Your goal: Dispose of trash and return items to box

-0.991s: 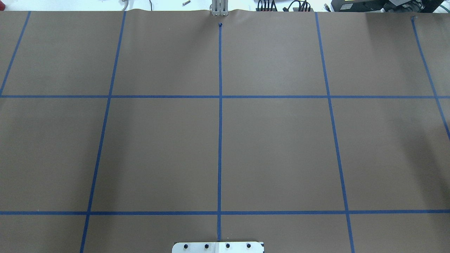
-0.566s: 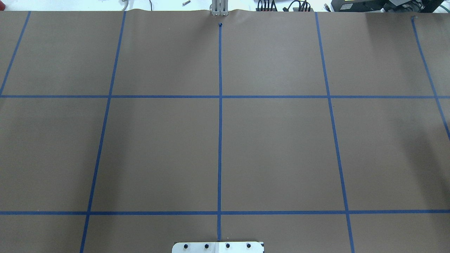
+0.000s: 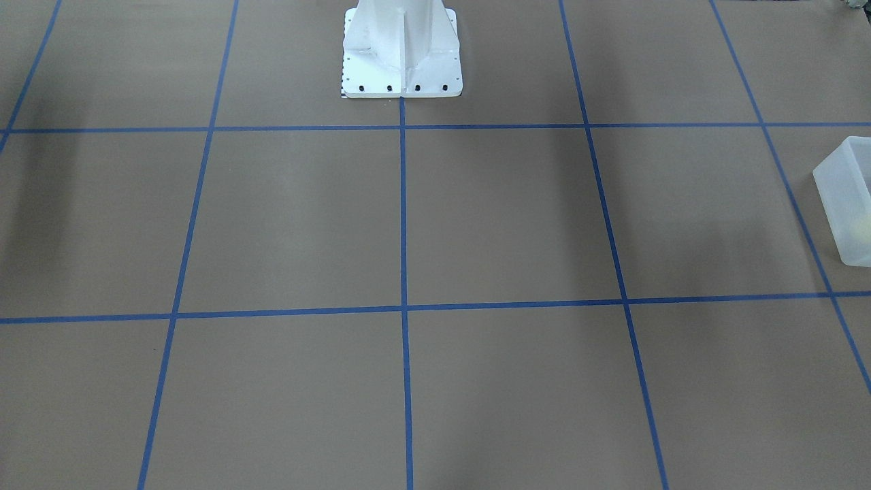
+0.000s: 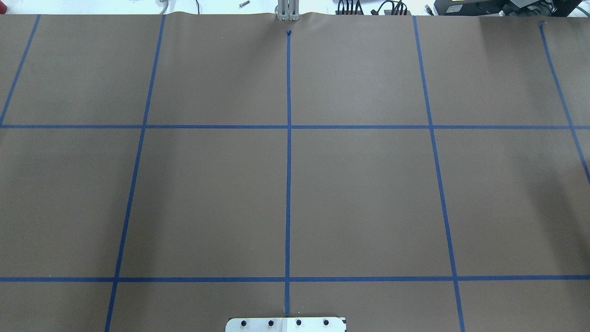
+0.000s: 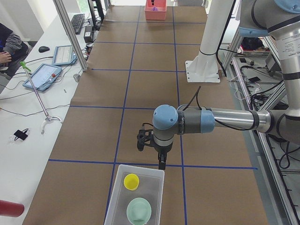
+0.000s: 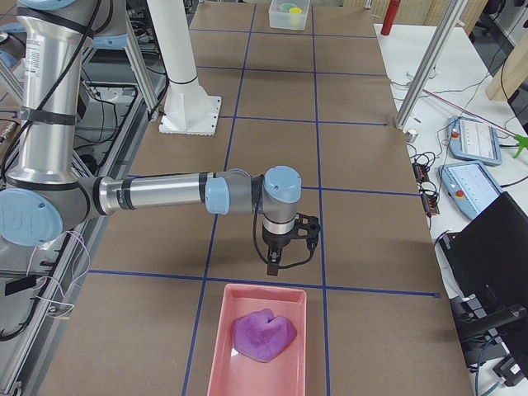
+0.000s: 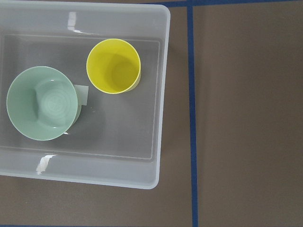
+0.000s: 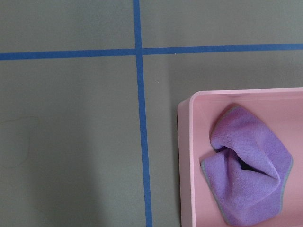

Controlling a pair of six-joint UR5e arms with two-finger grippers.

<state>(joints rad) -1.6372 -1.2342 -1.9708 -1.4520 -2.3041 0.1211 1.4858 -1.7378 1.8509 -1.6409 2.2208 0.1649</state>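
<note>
- Two items, cup (image 7: 113, 66) and bowl (image 7: 41, 103), stand upright and mouth-up inside the box (image 7: 160, 94). They are near each other with no contact visible, and are judged returned.
- One box, frosted white, sits at the table's end on the robot's left. The cup is nearer the table's middle, the bowl nearer the end.
- One pink tray (image 8: 184, 156) sits at the opposite end and holds a crumpled purple cloth (image 8: 246, 165), judged to be the disposed trash.
- Left gripper (image 5: 161, 162) hangs pointing down over the table, just beside the box's inner rim. Whether its fingers are spread or closed cannot be told.
- Right gripper (image 6: 272, 266) hangs pointing down, just short of the tray's rim. Its finger state likewise cannot be told.
- Room: the middle of the table (image 4: 368, 184) shows only brown paper and blue tape, so both arms have an open way back. The box and tray rims are the only edges near the fingers.
</note>
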